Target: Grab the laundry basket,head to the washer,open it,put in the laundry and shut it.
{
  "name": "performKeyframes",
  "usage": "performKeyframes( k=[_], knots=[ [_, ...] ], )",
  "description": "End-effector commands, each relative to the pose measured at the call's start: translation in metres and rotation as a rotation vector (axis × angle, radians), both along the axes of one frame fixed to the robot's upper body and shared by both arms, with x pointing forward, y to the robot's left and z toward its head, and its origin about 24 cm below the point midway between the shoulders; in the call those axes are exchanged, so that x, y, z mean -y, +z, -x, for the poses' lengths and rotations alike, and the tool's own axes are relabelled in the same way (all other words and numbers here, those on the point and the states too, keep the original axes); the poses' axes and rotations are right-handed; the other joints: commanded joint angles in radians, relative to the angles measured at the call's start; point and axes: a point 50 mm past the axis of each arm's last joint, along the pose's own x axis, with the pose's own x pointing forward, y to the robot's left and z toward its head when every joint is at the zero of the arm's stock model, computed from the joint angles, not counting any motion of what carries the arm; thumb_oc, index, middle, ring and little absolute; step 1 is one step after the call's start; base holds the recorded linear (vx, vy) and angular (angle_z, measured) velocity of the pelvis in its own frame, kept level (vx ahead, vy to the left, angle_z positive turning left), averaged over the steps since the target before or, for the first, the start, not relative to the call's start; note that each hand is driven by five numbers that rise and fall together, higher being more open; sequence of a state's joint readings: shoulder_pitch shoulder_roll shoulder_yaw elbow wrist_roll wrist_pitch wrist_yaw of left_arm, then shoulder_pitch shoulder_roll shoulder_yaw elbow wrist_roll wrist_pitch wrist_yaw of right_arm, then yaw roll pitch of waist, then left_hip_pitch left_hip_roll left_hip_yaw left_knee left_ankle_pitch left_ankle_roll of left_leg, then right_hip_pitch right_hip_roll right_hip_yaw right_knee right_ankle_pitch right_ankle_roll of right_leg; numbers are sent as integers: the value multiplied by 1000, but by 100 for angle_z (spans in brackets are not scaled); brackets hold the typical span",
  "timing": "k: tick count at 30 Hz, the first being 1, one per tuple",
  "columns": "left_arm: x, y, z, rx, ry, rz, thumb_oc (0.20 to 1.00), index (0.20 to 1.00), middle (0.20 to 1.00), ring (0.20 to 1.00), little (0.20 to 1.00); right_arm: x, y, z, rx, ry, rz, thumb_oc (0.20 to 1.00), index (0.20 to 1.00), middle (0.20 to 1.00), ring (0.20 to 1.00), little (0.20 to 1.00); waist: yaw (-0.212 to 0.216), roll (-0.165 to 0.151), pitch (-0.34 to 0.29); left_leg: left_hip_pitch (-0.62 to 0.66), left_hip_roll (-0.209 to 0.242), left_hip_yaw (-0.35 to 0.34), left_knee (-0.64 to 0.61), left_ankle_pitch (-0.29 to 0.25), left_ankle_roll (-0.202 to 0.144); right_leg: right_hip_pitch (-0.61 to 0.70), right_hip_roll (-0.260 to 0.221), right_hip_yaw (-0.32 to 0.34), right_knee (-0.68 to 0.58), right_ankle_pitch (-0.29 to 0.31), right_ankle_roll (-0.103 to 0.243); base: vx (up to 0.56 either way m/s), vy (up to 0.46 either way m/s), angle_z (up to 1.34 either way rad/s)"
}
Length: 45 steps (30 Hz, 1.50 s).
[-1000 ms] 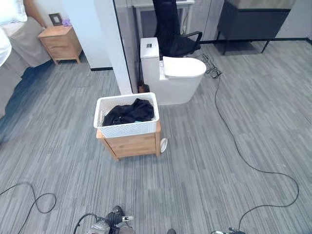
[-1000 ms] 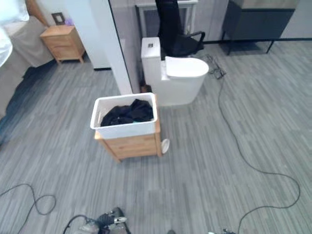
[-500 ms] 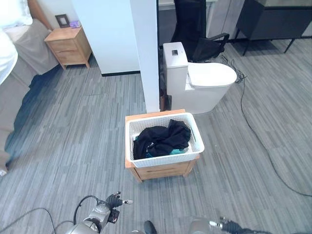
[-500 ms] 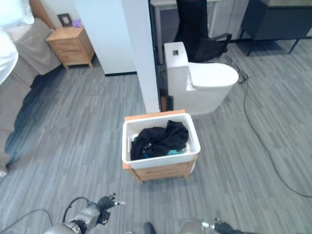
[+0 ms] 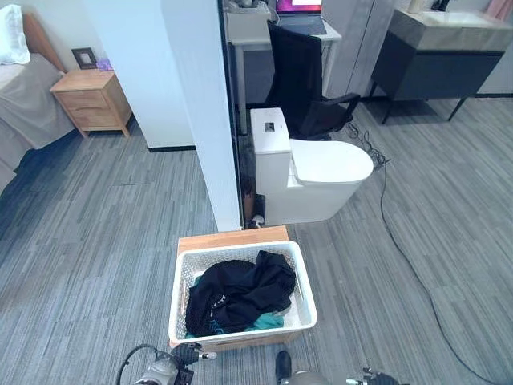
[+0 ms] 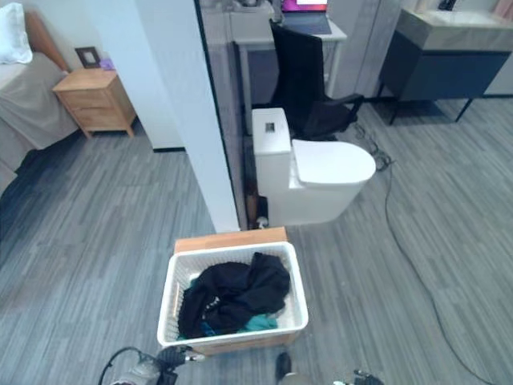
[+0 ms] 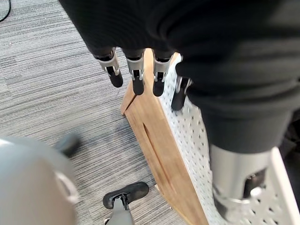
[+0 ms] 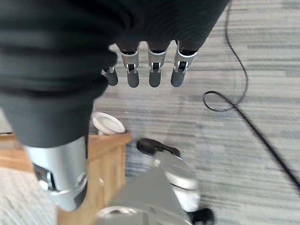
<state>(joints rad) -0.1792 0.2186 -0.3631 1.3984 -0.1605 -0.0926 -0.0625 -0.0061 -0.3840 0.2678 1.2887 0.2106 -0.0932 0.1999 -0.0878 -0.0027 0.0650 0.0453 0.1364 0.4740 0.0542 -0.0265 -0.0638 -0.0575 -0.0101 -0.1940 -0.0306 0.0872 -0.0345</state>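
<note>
Grey striped plank floor (image 5: 96, 241), with a white partition wall (image 5: 188, 104) ending just behind the basket. White perforated laundry basket (image 5: 178, 301) sits on a low wooden stand (image 5: 231, 237) on the floor, close in front of the robot. The basket holds a heap of black clothes (image 5: 240, 290) with a bit of teal cloth (image 5: 263, 322) at the near edge. No writing readable on it.

Left hand (image 7: 136, 75) hangs above the floor by the stand's near wooden side, fingers straight and spread, touching nothing. Right hand (image 8: 150, 70) hangs over bare floor, fingers straight, empty; the stand's corner and a small white wheel (image 8: 107, 124) lie near it.

Beyond the basket is a white toilet (image 5: 309, 172), lid down, right beside the partition. Behind it there's a black office chair (image 5: 304, 80) at a desk (image 5: 256, 28). A dark cabinet (image 5: 437, 56) stands far right. A wooden nightstand (image 5: 88, 100) and a bed (image 5: 24, 104) are far left. A picture frame (image 5: 83, 58) stands on the nightstand.
</note>
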Motion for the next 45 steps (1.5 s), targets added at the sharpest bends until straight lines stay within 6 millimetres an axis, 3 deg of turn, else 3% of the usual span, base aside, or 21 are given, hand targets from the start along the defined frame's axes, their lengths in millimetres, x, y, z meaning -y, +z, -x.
performKeyframes(
  k=[1, 3, 5, 8, 10, 12, 15, 17, 22, 23, 25, 27, 28, 31, 34, 37, 39, 40, 41, 42, 45],
  knots=[
    [-12, 4, -6, 12, -15, -33, 1000, 1000, 1000, 1000, 1000, 2, 0, -1, -7, 7, 7, 1000, 1000, 1000, 1000, 1000, -18, -41, 32, 22, -31, -21, 25, 74, -4, 53, -100, -6, 81, -59, 146, 10, -93, -8],
    [-11, 4, -4, 5, -18, -33, 1000, 1000, 1000, 1000, 1000, 3, 0, 1, -10, 3, 8, 1000, 1000, 1000, 1000, 1000, -19, -41, 31, 23, -28, -22, 25, 76, -7, 60, -98, -6, 74, -61, 145, 7, -109, 11],
    [-6, 5, -11, 25, -50, -30, 1000, 1000, 1000, 1000, 1000, 10, 0, 11, -27, -46, 23, 1000, 1000, 1000, 1000, 1000, -21, -42, 47, -62, 16, -51, 123, 131, -47, 72, -84, -30, 70, -82, 120, -80, -224, 15],
    [-5, 11, -28, 74, -69, -39, 1000, 1000, 1000, 1000, 1000, 14, 2, 12, -31, -65, 41, 1000, 1000, 1000, 1000, 1000, -13, -53, 78, -137, 25, -161, 230, 154, -68, 63, -87, -35, 94, -94, 100, -103, -103, 38],
    [-5, 12, -31, 85, -64, -41, 1000, 1000, 1000, 1000, 1000, 16, 2, 12, -31, -75, 45, 1000, 1000, 1000, 1000, 1000, -21, -53, 73, -136, 30, -168, 196, 151, -65, 56, -93, -40, 94, -91, 106, -12, 30, 18],
    [-5, 13, -33, 91, -68, -46, 1000, 1000, 1000, 1000, 1000, 19, 2, 16, -39, -100, 53, 1000, 1000, 1000, 1000, 1000, -33, -45, 61, -102, 86, -108, 99, 154, -70, 59, -103, -49, 86, -93, 123, 54, 129, 24],
    [-1, 12, -33, 87, -94, -44, 1000, 1000, 1000, 1000, 1000, 25, 5, 16, -27, -130, 75, 1000, 1000, 1000, 1000, 1000, -32, -23, 48, -79, 118, -179, -21, 180, -74, 52, -123, -41, 88, -100, 146, 93, 199, 13],
    [2, 13, -36, 98, -95, -44, 1000, 1000, 1000, 1000, 1000, 29, 7, 12, -4, -161, 81, 1000, 1000, 1000, 1000, 1000, -58, -8, 43, -54, 81, -174, -29, 123, -66, 42, -170, -8, 78, -65, 180, 124, 286, -23],
    [6, 11, -32, 95, -92, -24, 1000, 1000, 1000, 1000, 1000, 25, 5, 11, -14, -165, 80, 1000, 1000, 1000, 1000, 1000, -51, -12, 35, -20, 15, -106, -62, 90, -35, 33, -223, 44, 53, -5, 220, 104, 257, -32],
    [8, 11, -32, 105, -89, -20, 1000, 1000, 1000, 1000, 1000, 18, 4, 4, -3, -138, 65, 1000, 1000, 1000, 1000, 1000, -35, -14, 34, -12, -18, -71, -90, 85, -19, 3, -270, 26, 51, 66, 252, 32, 238, -49],
    [6, 11, -33, 109, -81, -22, 1000, 1000, 1000, 1000, 1000, 14, 3, 0, -1, -130, 55, 1000, 1000, 1000, 1000, 1000, -29, -13, 34, -7, -21, -56, -109, 91, -16, -15, -271, 24, 61, 76, 256, -19, 137, -63],
    [3, 12, -33, 104, -78, -26, 1000, 1000, 1000, 1000, 1000, 3, 1, -9, 9, -97, 23, 1000, 1000, 1000, 1000, 1000, -15, -3, 41, -2, -6, -29, -131, 109, -11, -36, -220, -14, 141, 24, 242, -51, 100, -85],
    [-2, 11, -28, 84, -87, -35, 1000, 1000, 1000, 1000, 1000, -1, -2, -2, -11, -88, 5, 1000, 1000, 1000, 1000, 1000, -6, -14, 34, 4, -7, -19, -136, 118, -22, -19, -209, -50, 102, 15, 235, -15, 35, -56],
    [-8, 12, -28, 89, -78, -52, 1000, 1000, 1000, 1000, 1000, -7, -3, -2, 4, -107, -22, 1000, 1000, 1000, 1000, 1000, -15, -26, 22, 8, -2, -23, -134, 123, -29, -2, -191, -19, 54, 28, 229, 4, -51, -6],
    [-15, 12, -23, 83, -22, -53, 1000, 1000, 1000, 1000, 1000, -5, -6, 13, -25, -156, -28, 1000, 1000, 1000, 1000, 1000, -3, -35, 2, 17, 8, -25, -136, 133, -37, 32, -175, -33, 3, 23, 221, 21, -74, 7],
    [-24, 11, -16, 68, -6, -68, 1000, 1000, 1000, 1000, 1000, 16, -3, 38, -71, -283, 24, 1000, 1000, 1000, 1000, 1000, -10, -31, -15, 5, 23, -36, -142, 147, -51, 55, -165, -64, -47, 31, 218, -8, -45, -2],
    [-26, 11, -14, 65, 3, -71, 1000, 1000, 1000, 1000, 1000, 21, -1, 44, -77, -319, 29, 1000, 1000, 1000, 1000, 1000, -11, -29, -17, 0, 24, -40, -142, 149, -53, 55, -166, -67, -52, 32, 218, -25, -35, 12],
    [-35, 11, -8, 47, 27, -89, 1000, 1000, 1000, 1000, 1000, 35, 3, 62, -98, -387, 59, 1000, 1000, 1000, 1000, 1000, -12, -24, -22, -7, 25, -46, -142, 150, -59, 54, -168, -75, -57, 33, 222, -25, -29, 19],
    [-35, 11, -8, 47, 27, -89, 1000, 1000, 1000, 1000, 1000, 35, 4, 62, -98, -387, 59, 1000, 1000, 1000, 1000, 1000, -12, -24, -25, -12, 25, -46, -142, 152, -58, 49, -168, -75, -57, 35, 221, 0, -29, 16],
    [-48, 14, -5, 42, 41, -110, 1000, 1000, 1000, 1000, 1000, 55, 13, 82, -110, -490, 110, 1000, 1000, 1000, 1000, 1000, -13, -17, -28, -10, 26, -48, -142, 151, -62, 55, -171, -83, -57, 32, 225, 13, -19, 12],
    [-66, 19, 0, 39, 72, -130, 1000, 1000, 1000, 1000, 1000, 79, 26, 95, -108, -551, 167, 1000, 1000, 1000, 1000, 1000, -15, -12, -37, -14, 27, -46, -142, 155, -63, 51, -173, -89, -57, 38, 226, 6, -14, 8]
  ],
)
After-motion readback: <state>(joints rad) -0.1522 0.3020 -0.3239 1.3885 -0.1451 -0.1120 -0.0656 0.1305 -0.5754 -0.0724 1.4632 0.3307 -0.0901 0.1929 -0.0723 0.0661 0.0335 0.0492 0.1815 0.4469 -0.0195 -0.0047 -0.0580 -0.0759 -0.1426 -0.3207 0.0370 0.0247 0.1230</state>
